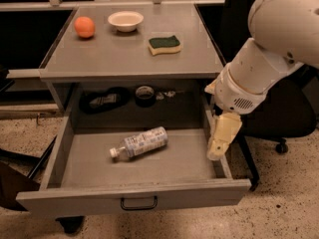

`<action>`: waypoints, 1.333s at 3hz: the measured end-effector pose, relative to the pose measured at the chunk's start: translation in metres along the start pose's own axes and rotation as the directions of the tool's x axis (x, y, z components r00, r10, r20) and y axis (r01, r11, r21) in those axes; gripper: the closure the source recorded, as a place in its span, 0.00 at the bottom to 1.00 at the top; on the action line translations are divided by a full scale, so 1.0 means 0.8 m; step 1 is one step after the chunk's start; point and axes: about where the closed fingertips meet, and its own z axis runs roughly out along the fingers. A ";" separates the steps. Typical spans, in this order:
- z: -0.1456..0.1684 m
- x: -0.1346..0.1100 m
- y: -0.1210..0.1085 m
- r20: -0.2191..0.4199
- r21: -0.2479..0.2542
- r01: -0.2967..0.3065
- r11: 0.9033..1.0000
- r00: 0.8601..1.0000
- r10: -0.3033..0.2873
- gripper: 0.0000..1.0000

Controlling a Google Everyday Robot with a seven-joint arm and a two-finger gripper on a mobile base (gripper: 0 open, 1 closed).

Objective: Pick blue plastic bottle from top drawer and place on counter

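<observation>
The blue plastic bottle [139,143] lies on its side in the open top drawer [134,197], white cap toward the lower left. The drawer is pulled out, its front panel with the small dark handle nearest the camera. My gripper [218,148] hangs from the white arm over the drawer's right wall, to the right of the bottle and apart from it. It holds nothing that I can see. The counter [124,46] is the grey top of the cabinet above.
On the counter are an orange [84,27], a white bowl [125,20] and a green-and-yellow sponge [164,44]. Dark items [144,94] lie in the shadowed back part of the drawer. An office chair base [281,144] stands at the right.
</observation>
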 end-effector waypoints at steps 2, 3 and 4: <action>0.094 -0.119 -0.066 0.275 0.021 0.130 0.991 0.953 -0.131 0.00; 0.177 -0.192 -0.082 0.396 0.014 0.186 0.982 0.901 -0.177 0.00; 0.177 -0.192 -0.082 0.396 0.014 0.186 0.982 0.901 -0.177 0.00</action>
